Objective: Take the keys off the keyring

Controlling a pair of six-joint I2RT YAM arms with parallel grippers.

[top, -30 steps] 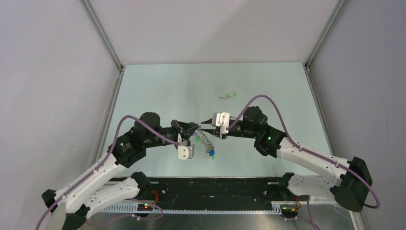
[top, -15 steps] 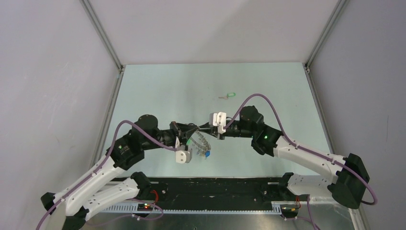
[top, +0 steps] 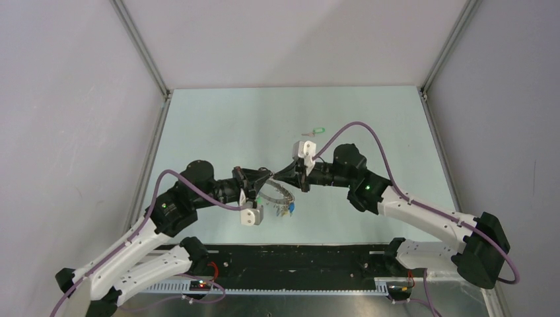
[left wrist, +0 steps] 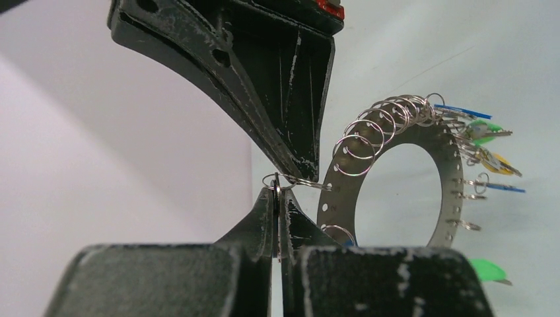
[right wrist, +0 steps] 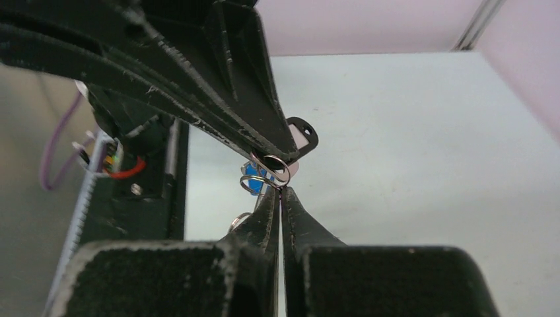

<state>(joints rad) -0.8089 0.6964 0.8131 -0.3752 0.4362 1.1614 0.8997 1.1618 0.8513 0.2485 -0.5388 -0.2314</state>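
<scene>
Both claws meet on one small split ring at the keyring's edge.

Your left gripper [left wrist: 277, 198] is clenched on the small split ring [left wrist: 282, 179], which sits edge-on between its tips. The right gripper [right wrist: 280, 198] meets it head-on, also pinched shut, seemingly on that same ring. The keyring [left wrist: 449, 191], a flat perforated band, hangs from that ring on the side away from your left claw, with the keys [left wrist: 485, 130] bunched along its far rim. Any pull should run along the tip-to-tip line. Beyond the keyring, one green-headed key [top: 318, 131] lies loose on the table [top: 218, 132].
</scene>
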